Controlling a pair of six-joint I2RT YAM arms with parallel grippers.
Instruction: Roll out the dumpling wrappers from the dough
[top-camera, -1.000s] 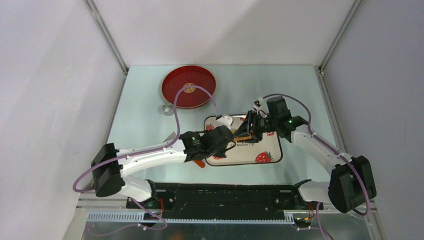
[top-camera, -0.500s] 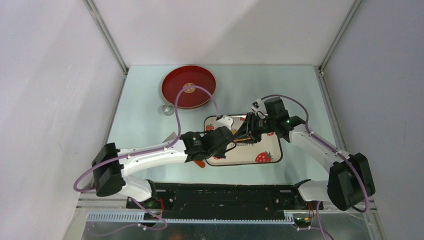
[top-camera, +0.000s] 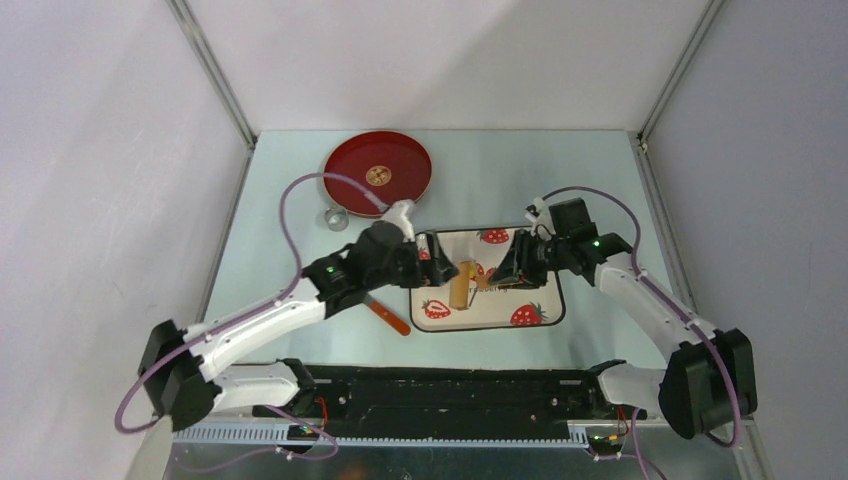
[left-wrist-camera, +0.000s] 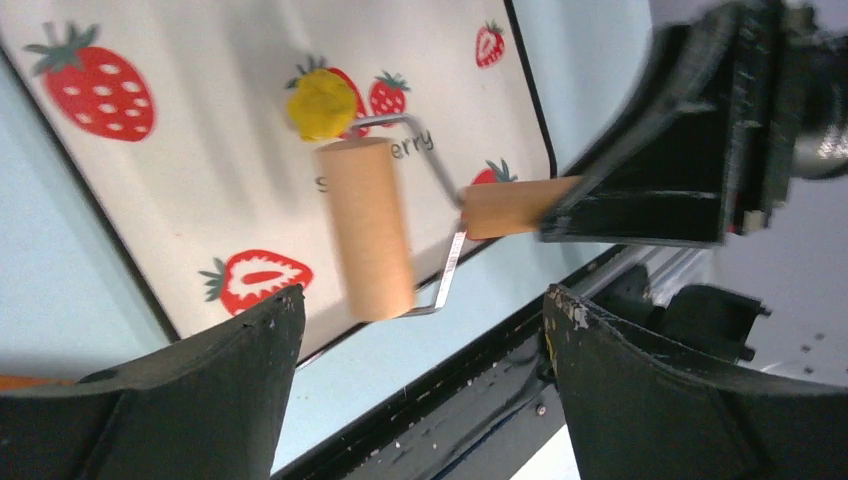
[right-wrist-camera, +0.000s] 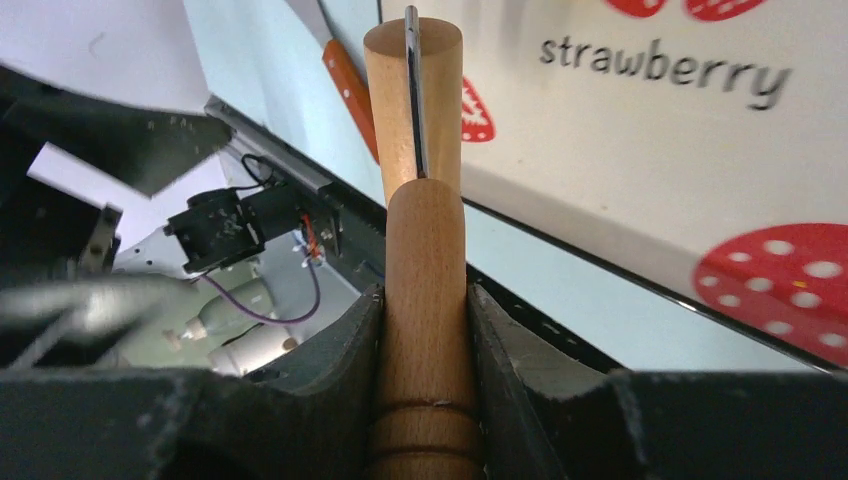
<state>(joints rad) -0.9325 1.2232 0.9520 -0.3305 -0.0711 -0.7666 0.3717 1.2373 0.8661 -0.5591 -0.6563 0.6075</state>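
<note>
Dough (left-wrist-camera: 322, 103) sits on the mat (left-wrist-camera: 190, 170) just beside the roller (left-wrist-camera: 365, 228); my right fingers (right-wrist-camera: 345, 345) pinch its handle, left fingers (left-wrist-camera: 205, 385) spread wide.

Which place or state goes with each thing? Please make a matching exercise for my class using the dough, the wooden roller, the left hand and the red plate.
Column one
1. dough
2. wooden roller
3. left hand
4. red plate

Column two
A. open, holding nothing
B. on the table, beyond the strawberry mat
C. gripped by its handle in the right hand
D. lying on the strawberry mat, next to one end of the roller's drum

Pairs: 1-D, 2-C, 3-A, 4-B
</note>
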